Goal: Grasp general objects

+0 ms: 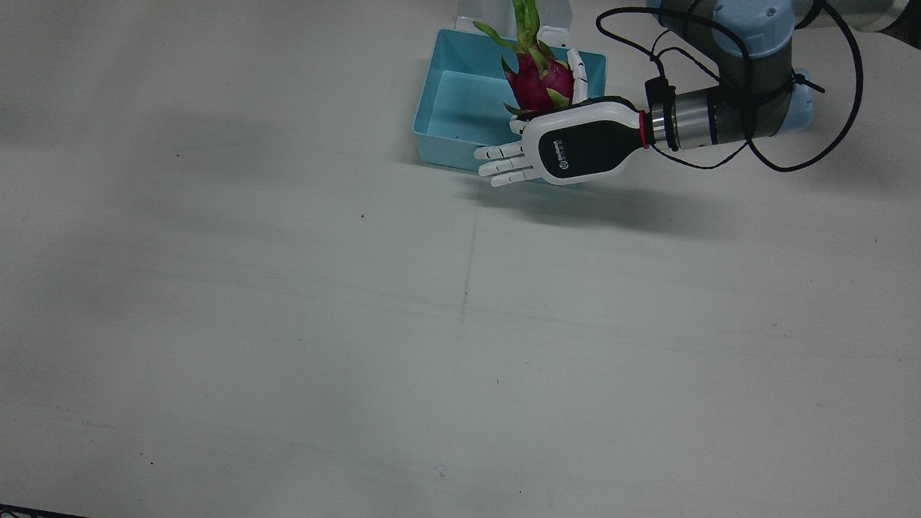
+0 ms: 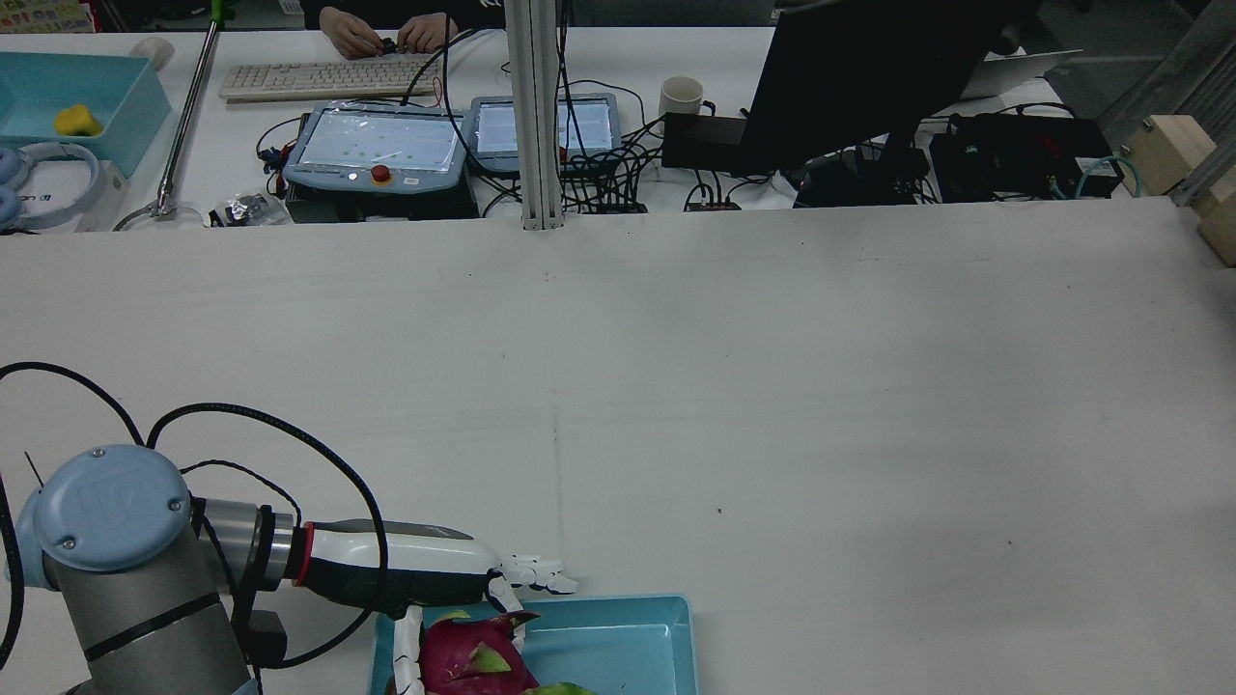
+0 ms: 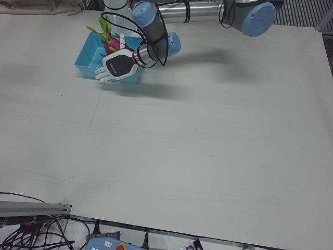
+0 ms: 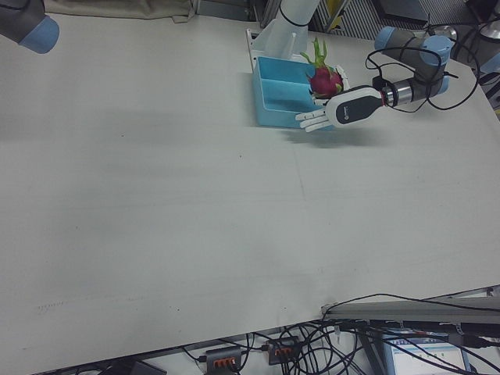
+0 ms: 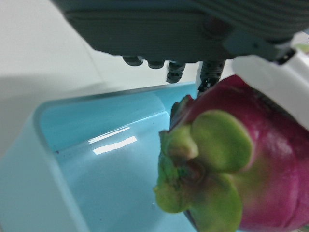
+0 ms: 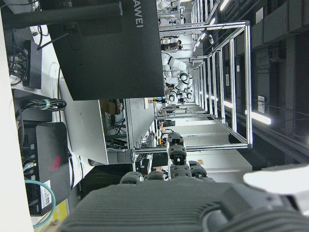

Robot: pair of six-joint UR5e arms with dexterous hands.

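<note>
A magenta dragon fruit (image 1: 540, 83) with green leaves stands in the right part of a light blue bin (image 1: 453, 108) at the robot's edge of the table. My left hand (image 1: 575, 144) hovers at the bin's corner with its palm against the fruit. Its fingers (image 1: 504, 162) are stretched out straight over the bin's wall and its thumb lies along the fruit's right side. The left hand view shows the fruit (image 5: 251, 164) close under the palm (image 5: 193, 29), above the bin floor (image 5: 72, 159). My right hand (image 6: 169, 203) shows only in its own view, facing away from the table, holding nothing.
The bin also shows in the rear view (image 2: 618, 647) at the bottom edge. A white stand (image 1: 504, 18) sits behind the bin. Across the table are a monitor (image 2: 869, 87), teach pendants (image 2: 377, 145) and cables. The right arm's elbow (image 4: 27, 23) is at the far corner.
</note>
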